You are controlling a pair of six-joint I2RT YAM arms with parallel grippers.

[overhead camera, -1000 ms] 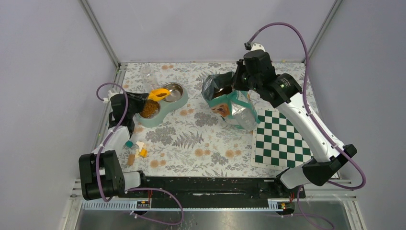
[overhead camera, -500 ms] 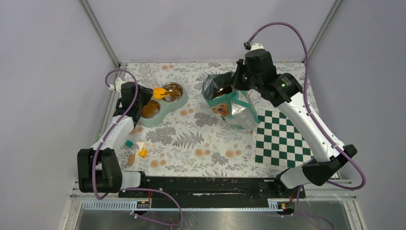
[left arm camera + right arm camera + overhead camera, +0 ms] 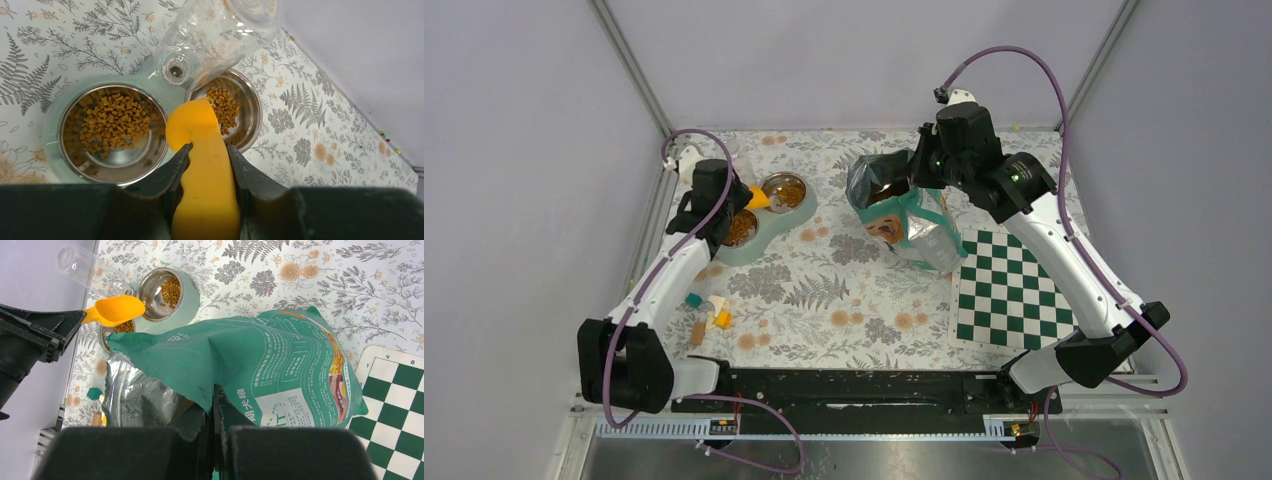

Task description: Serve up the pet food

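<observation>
Jaws first: the left gripper [image 3: 207, 150] is pinching the handle of an orange scoop [image 3: 197, 125], fingers snug on both sides. The right gripper [image 3: 214, 400] is pressed together on the torn top edge of a green bag [image 3: 270, 360], holding its mouth open so the silver lining shows.

Closest to the arm bases, on the left, there's a little cluster of coloured blocks [image 3: 709, 318] on the floral cloth [image 3: 844, 290]. On the right lies a green-and-white chessboard [image 3: 1014, 290], and the bag's bottom corner sits just over its far edge.

Further back on the left is a pale green two-bowl feeder [image 3: 50, 130]. The kibble [image 3: 112, 122] is in both steel bowls: a good layer in the nearer one, only a small patch in the farther one. The scoop's cup hangs over the middle of the feeder, right between the bowls. Can't tell from these angles if anything is in the cup.

A clear bottle [image 3: 215, 35] plugs into the feeder's back edge and leans off toward the wall. The bag stands well apart from the feeder, over to the right.
</observation>
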